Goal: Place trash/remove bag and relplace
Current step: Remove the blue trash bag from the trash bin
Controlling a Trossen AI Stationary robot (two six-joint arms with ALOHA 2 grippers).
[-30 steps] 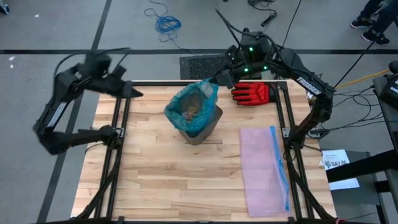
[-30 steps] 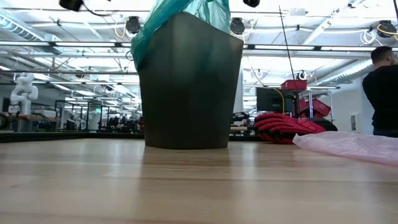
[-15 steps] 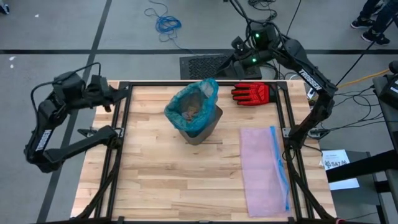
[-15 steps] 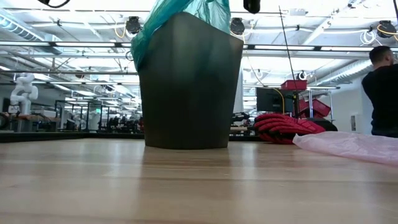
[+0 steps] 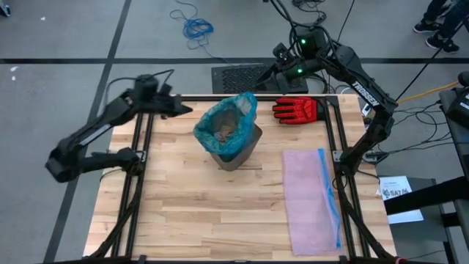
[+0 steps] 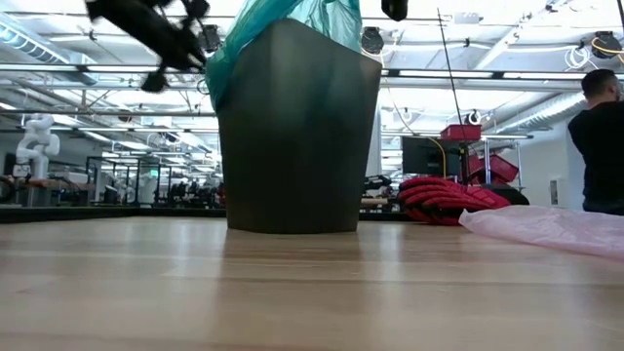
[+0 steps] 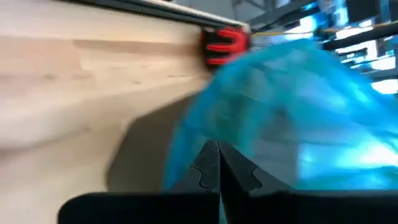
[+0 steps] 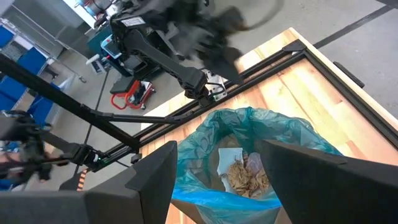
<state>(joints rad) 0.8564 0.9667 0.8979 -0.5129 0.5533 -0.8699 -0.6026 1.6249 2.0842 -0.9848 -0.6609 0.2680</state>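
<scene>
On the wooden tabletop (image 5: pixel 190 213) stands a dark grey bin (image 5: pixel 245 149), lined with the teal-green bag (image 5: pixel 220 117), whose crinkled rim rises above the bin's edge. Inside the bag lies the trash (image 5: pixel 227 132), mostly brown crumpled wads with a white scrap among them. The left gripper (image 5: pixel 182 110) hangs just beside the bag's rim, on the left-arm side of it, jaws clenched with nothing between them. The right gripper (image 5: pixel 258 89) hovers beyond the tabletop's far edge, behind the bin, jaws spread wide and empty. A red glove (image 5: pixel 295 110) lies near the far edge, and a pale pink bag (image 5: pixel 311 194) with a blue strip lies flat to the right of the bin.
</scene>
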